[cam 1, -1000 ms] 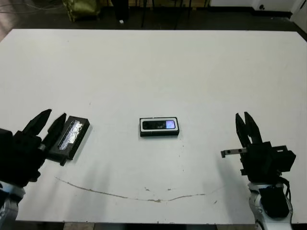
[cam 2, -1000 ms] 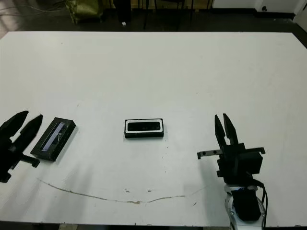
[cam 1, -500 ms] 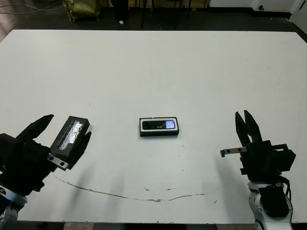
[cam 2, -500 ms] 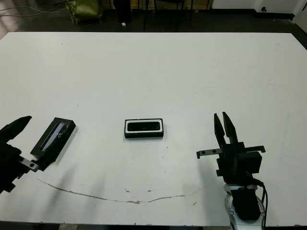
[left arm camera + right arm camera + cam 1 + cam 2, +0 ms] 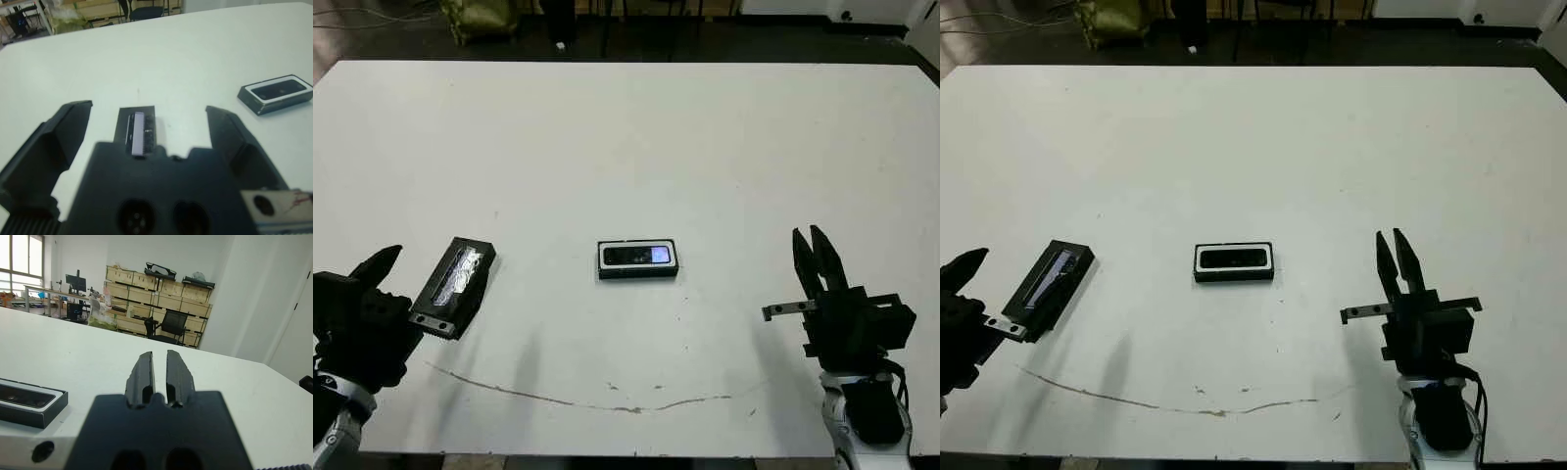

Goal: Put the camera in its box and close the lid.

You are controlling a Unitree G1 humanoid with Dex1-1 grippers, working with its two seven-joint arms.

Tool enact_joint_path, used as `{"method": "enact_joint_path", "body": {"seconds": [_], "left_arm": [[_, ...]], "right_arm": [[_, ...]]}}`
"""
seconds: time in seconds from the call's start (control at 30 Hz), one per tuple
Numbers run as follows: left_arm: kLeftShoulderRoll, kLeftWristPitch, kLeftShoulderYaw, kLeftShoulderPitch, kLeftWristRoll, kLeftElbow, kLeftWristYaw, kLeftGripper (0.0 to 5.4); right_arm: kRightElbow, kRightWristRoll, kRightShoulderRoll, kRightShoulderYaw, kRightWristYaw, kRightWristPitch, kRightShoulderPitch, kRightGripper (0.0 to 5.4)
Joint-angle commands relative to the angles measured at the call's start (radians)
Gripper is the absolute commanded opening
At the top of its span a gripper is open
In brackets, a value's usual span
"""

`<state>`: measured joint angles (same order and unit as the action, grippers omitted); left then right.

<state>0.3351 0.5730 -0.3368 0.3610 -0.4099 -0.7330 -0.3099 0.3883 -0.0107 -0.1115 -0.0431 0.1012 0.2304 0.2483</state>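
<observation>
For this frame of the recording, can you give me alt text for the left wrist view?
The left claw is spread wide open around the lid, a flat black cover with a silvery strip lying on the white table. Off to one side, the camera sits in its white-lined box.

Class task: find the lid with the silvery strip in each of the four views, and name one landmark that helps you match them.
Left eye view: lid, low left, ahead of the left gripper.
Right eye view: lid, low left.
Left wrist view: lid, centre, between the open fingers.
Right wrist view: not in it.
Shared landmark: the box, holding the camera.
</observation>
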Motion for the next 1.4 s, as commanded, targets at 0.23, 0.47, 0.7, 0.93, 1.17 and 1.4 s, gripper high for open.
{"method": "enact_joint_path", "body": {"seconds": [0.23,0.47,0.7,0.93,1.17,1.4], "left_arm": [[0.029,0.100,-0.035,-0.013,-0.075,0.042,0.008,5.38],[0.061,0.163,-0.035,-0.036,-0.098,0.057,0.020,5.38],[0.082,0.189,-0.032,-0.057,-0.095,0.105,0.027,5.38],[0.123,0.173,-0.006,-0.059,-0.070,0.143,-0.002,5.38],[0.129,0.182,0.011,-0.057,-0.043,0.156,-0.002,5.38],[0.131,0.163,0.032,-0.050,-0.030,0.182,-0.027,5.38]], "right_arm": [[-0.014,-0.006,-0.007,-0.003,0.002,0.001,0.015,0.00],[-0.026,0.007,-0.003,-0.002,0.006,0.011,0.013,0.00],[0.010,0.003,-0.006,0.000,0.006,-0.033,0.026,0.00],[-0.003,0.000,-0.009,0.001,0.003,-0.019,0.020,0.00],[0.002,-0.001,-0.010,0.000,0.004,-0.027,0.024,0.00],[-0.007,0.009,-0.011,-0.002,0.010,-0.019,0.021,0.00]]}}
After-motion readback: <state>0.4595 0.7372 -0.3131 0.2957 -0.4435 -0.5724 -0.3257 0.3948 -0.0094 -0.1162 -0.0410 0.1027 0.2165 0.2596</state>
